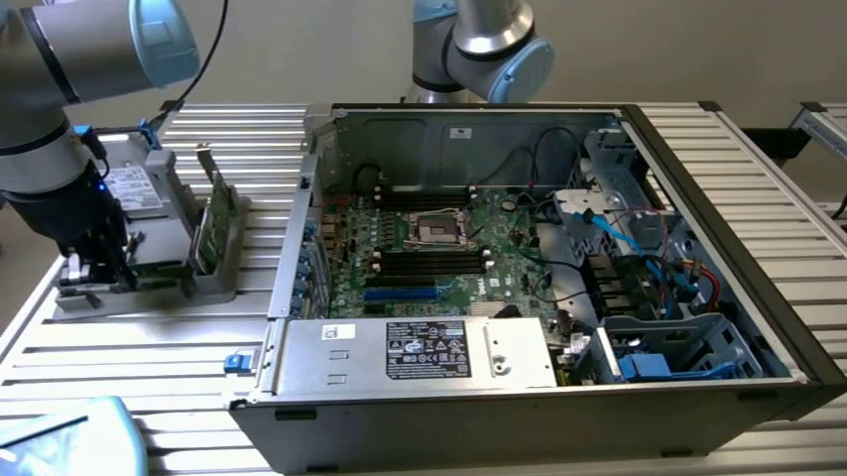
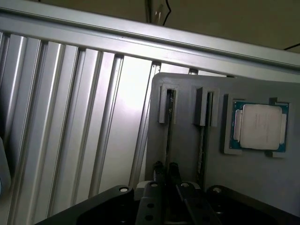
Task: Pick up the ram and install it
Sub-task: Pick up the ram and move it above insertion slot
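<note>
End effector point(image 2: 166, 167) (pointing straight down) pinches ram point(image 2: 170, 117).

We are seeing a bench point(image 2: 70, 117) of ribbed satin metal, a holder point(image 2: 262, 183) of matt grey plastic, a processor point(image 2: 260, 126) capped in dull silver metal, and a matt black tool point(image 2: 165, 169).

No text legible anywhere. Black label point(image 1: 427, 349) and white sticker point(image 1: 339, 332) on power supply housing point(image 1: 523, 359): print too small. White label point(image 1: 130, 186) on upright grey unit point(image 1: 157, 169): unreadable. Processor lid point(image 2: 260, 126): markings not readable.
</note>
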`<state>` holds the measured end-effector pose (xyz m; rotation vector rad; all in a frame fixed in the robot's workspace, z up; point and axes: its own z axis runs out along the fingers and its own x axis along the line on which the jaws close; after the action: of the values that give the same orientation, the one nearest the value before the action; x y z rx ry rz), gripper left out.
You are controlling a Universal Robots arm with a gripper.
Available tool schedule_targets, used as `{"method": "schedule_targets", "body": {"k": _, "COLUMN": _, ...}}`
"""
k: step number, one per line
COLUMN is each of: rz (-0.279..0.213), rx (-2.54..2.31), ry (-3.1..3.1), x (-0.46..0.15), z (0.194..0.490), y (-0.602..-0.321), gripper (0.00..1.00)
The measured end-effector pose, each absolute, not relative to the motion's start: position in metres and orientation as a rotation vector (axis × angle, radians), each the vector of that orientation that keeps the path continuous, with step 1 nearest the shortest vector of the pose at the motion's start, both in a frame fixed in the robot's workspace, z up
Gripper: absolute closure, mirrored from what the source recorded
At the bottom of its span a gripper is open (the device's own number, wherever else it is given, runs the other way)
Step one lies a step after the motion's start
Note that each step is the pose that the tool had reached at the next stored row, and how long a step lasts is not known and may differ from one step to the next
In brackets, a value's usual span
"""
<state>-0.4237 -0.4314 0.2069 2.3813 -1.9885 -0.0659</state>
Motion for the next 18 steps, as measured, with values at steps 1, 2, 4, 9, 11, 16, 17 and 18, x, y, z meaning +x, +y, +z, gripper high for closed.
{"method": "schedule_targets", "body": {"k": 1, "rz": -0.066, "rx": 2.381, "ry": -1.989, "x": -0.4237, "z": 0.2076, "y": -0.4314, "gripper": 0.85}}
{"method": "schedule_targets", "body": {"k": 2, "rz": -0.066, "rx": 2.382, "ry": -1.989, "x": -0.4237, "z": 0.2081, "y": -0.4314, "gripper": 0.85}}
{"method": "schedule_targets", "body": {"k": 4, "rz": -0.066, "rx": 2.382, "ry": -1.989, "x": -0.4237, "z": 0.2092, "y": -0.4314, "gripper": 0.85}}
{"method": "schedule_targets", "body": {"k": 9, "rz": -0.067, "rx": 2.381, "ry": -1.988, "x": -0.4238, "z": 0.2103, "y": -0.4314, "gripper": 0.85}}
{"method": "schedule_targets", "body": {"k": 11, "rz": -0.068, "rx": 2.381, "ry": -1.988, "x": -0.4238, "z": 0.2108, "y": -0.4311, "gripper": 0.85}}
{"method": "schedule_targets", "body": {"k": 16, "rz": -0.069, "rx": 2.38, "ry": -1.987, "x": -0.4238, "z": 0.2137, "y": -0.4308, "gripper": 0.85}}
{"method": "schedule_targets", "body": {"k": 17, "rz": -0.07, "rx": 2.38, "ry": -1.987, "x": -0.4237, "z": 0.2143, "y": -0.4307, "gripper": 0.85}}
{"method": "schedule_targets", "body": {"k": 18, "rz": -0.071, "rx": 2.379, "ry": -1.987, "x": -0.4237, "z": 0.2149, "y": -0.4306, "gripper": 0.85}}
